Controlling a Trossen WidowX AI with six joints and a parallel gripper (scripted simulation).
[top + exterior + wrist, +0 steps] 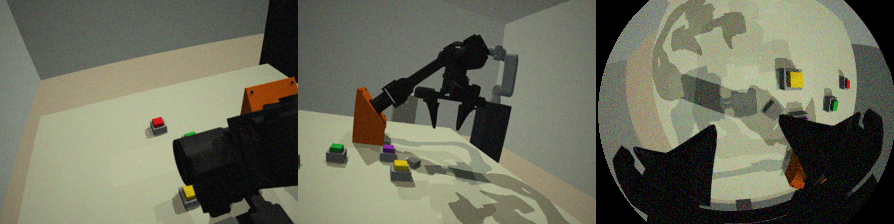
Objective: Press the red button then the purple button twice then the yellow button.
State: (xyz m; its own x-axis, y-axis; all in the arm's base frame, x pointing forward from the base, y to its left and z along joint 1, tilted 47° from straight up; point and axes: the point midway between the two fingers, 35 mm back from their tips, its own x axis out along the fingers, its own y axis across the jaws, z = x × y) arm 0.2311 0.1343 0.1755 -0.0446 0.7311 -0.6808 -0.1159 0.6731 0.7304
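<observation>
Top view: the arm hides the tool; the yellow button [188, 192] sits at lower centre and the red button [157, 122] mid-frame, both sprung up.

Exterior view: the tool [447, 125] hangs open and empty, high above the bench [461, 201]. It alone clearly shows the purple button [388, 148]. Judged best: stay raised, touch nothing.

Wrist view: fingers spread.
</observation>
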